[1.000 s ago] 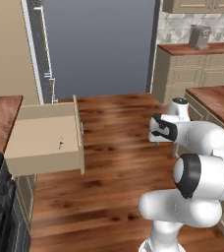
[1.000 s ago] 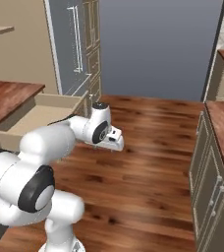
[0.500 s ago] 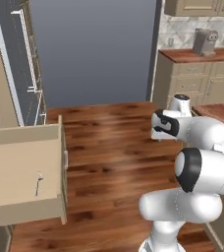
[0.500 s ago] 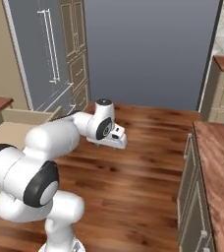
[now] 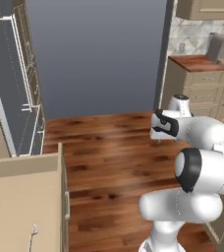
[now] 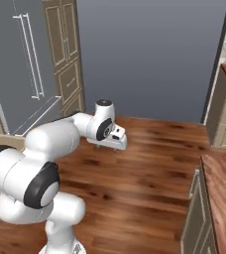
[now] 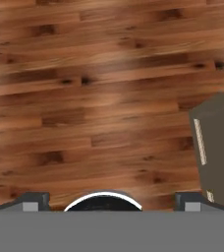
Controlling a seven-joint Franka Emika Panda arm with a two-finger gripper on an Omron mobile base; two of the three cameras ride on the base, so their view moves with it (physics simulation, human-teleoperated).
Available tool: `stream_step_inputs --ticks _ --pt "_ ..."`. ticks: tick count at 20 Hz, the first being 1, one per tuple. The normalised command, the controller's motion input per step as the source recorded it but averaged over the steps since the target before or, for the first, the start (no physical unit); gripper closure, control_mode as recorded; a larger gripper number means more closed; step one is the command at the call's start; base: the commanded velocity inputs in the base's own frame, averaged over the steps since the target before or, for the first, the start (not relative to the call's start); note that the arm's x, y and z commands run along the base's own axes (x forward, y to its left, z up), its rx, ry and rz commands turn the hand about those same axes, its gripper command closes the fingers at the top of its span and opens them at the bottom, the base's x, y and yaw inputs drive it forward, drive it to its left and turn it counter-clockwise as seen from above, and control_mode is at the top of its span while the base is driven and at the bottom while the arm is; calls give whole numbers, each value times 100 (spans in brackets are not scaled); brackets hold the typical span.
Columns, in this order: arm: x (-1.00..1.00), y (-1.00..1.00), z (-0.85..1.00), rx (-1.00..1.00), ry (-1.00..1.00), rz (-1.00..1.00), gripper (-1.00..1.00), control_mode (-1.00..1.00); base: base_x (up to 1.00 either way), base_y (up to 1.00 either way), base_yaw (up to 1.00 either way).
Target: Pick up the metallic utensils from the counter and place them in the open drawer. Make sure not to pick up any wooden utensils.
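While the jaws stand apart over floor (image 7: 104,98), the open drawer (image 5: 20,197) lies well aside

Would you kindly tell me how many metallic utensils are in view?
1: a thin grey utensil lies in the open drawer, lower left of the left base view; others may be hidden.

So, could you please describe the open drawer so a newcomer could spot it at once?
Find the tall grey fridge on the left. In front of it juts the open drawer, a shallow beige box; the cabinet drawers across the room are shut.
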Motion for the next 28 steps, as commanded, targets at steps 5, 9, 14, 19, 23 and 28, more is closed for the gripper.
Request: stream_step_inputs --ticks 5,9,14,19,23,28 --pt "0 0 0 0 0 0 -100 100 100 -13 0" --pt "0 0 0 0 0 0 -100 100 100 -22 -12" --pt "0 0 0 0 0 0 -100 100 100 -26 -26" --pt "0 0 0 0 0 0 -100 100 100 -25 -35" --pt "0 0 0 0 0 0 -100 100 100 -28 -41" --pt "0 0 0 0 0 0 -100 100 100 -62 -51"
